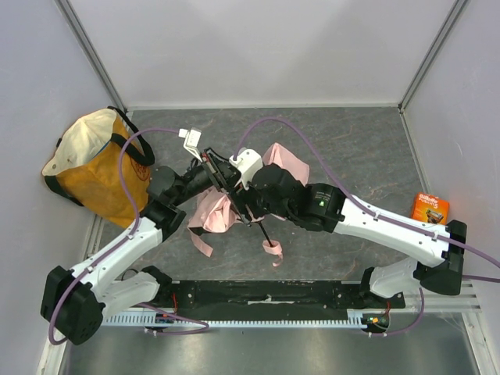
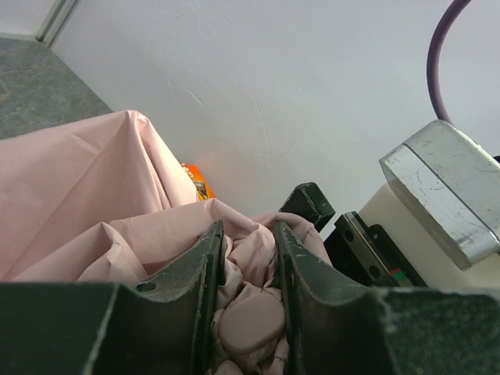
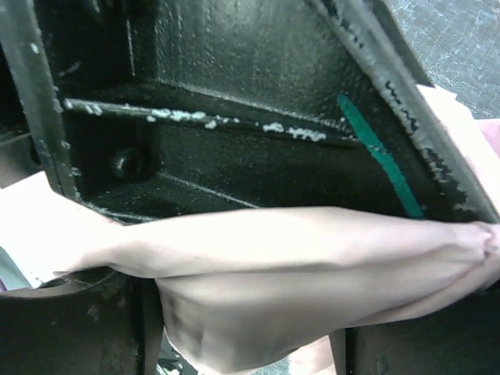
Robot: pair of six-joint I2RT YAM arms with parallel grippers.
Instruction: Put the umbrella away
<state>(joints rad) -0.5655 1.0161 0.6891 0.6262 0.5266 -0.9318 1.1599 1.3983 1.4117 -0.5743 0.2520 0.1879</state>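
The umbrella point(image 1: 223, 215) is held half-collapsed above the middle of the grey table point(image 1: 359, 141), one canopy panel lifted to the far right and its thin pink strap point(image 1: 272, 248) trailing toward the near edge. Bare tabletop lies along the far wall and to the right; the tote bag point(image 1: 90, 168) fills the far-left corner and an orange packet point(image 1: 430, 208) sits by the right wall. The left wrist view alone shows the left gripper point(image 2: 244, 269) pinched on bunched pink fabric. The right gripper point(image 1: 241, 178) meets it over the canopy. Its own view shows only fabric stretched across black metal, and it does not grip yet.
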